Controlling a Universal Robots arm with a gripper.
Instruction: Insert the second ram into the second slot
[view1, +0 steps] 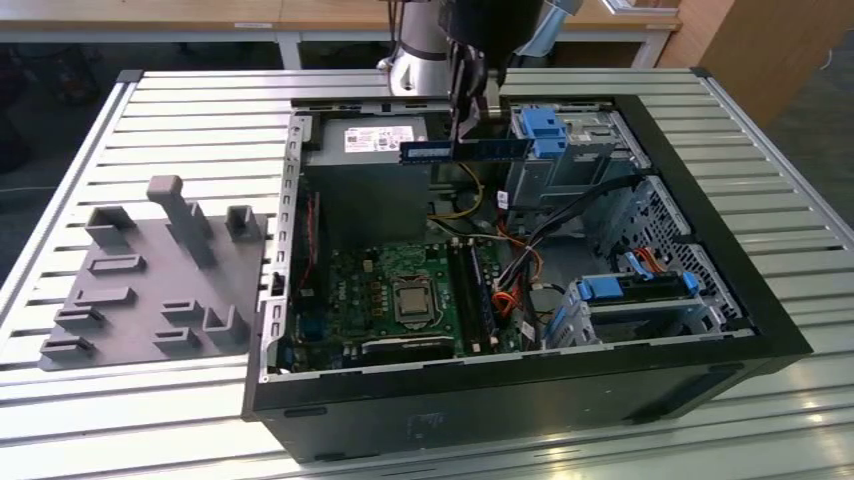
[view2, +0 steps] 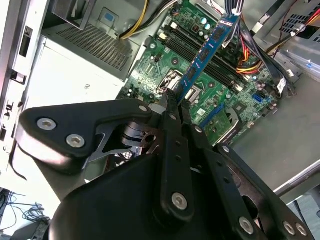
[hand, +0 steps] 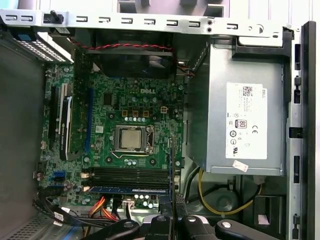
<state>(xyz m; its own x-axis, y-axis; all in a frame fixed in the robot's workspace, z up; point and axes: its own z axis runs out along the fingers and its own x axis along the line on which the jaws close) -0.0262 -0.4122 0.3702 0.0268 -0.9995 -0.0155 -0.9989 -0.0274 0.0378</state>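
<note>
My gripper (view1: 463, 136) hangs above the open computer case (view1: 747, 310), shut on the second ram (view1: 465, 150), a long blue stick held level over the case's back half. In the second wrist view the dark fingers (view2: 172, 100) pinch the middle of the ram (view2: 205, 52), which reaches out over the motherboard (view2: 165, 55). In the first wrist view the ram (hand: 170, 165) shows edge-on as a thin line above the black memory slots (hand: 130, 175). The ram hangs clear of the slots. A blue strip (hand: 127, 190) lies along the slot nearest the board's edge.
The processor socket (hand: 131, 138) sits beside the slots. A grey power supply (hand: 245, 110) fills one corner, with yellow cables (hand: 220, 205) below it. Orange and red cables (view2: 245, 62) run close to the slots. Blue drive cages (view1: 541, 130) stand at the exterior view's right. A grey fixture (view1: 147, 270) lies on the slatted table.
</note>
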